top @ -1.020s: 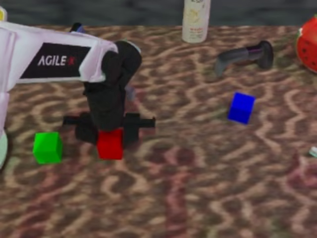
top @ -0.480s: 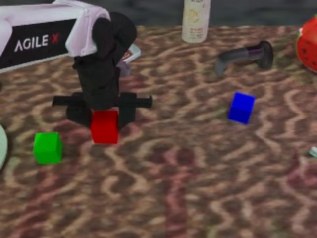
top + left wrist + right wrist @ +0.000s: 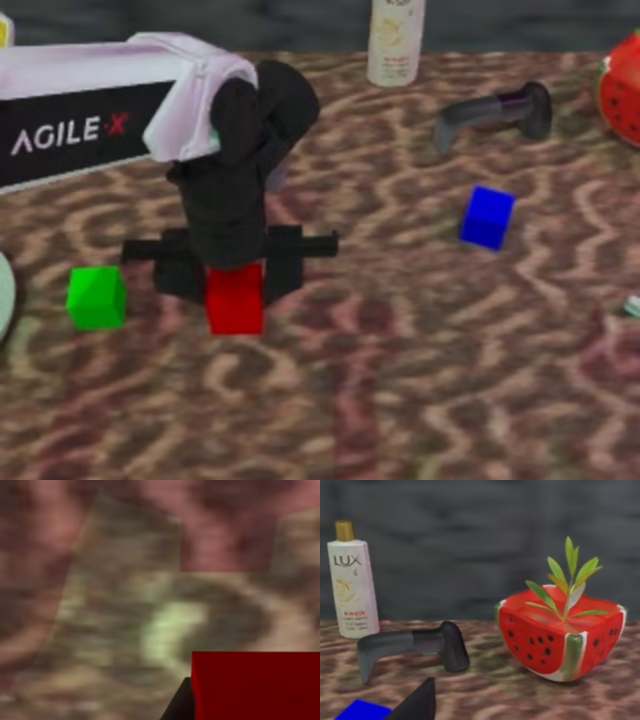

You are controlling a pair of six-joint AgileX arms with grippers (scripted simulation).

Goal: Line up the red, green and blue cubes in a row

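Our left gripper (image 3: 235,278) sits over the left half of the table (image 3: 400,380), w/ the white AgileX arm reaching in from the top view's left edge. Its two dark fingers (image 3: 180,275) stand on either side of the red cube (image 3: 235,298), jaws closed in against the cube's sides, so we have hold of it. We can't tell from above whether the cube rests on the tabletop or hangs just over it. In the left wrist view the red cube (image 3: 255,685) fills one corner, w/ a dark fingertip (image 3: 177,707) touching its edge and the mottled brown table surface (image 3: 125,580) beyond.

The green cube (image 3: 96,297) lies near the red one, toward the table's left edge, roughly level w/ it but not touching. The blue cube (image 3: 487,217) lies well apart, in the right half and farther toward the back, turned a bit askew.

Our right arm isn't visible from above. Its wrist view shows one dark fingertip (image 3: 415,702) only, so we can't tell how its jaws stand. That view also shows a corner of the blue cube (image 3: 362,711), a dark handheld scanner (image 3: 412,647), a white LUX bottle (image 3: 352,587) and a watermelon-shaped planter (image 3: 560,635) w/ a green sprig.
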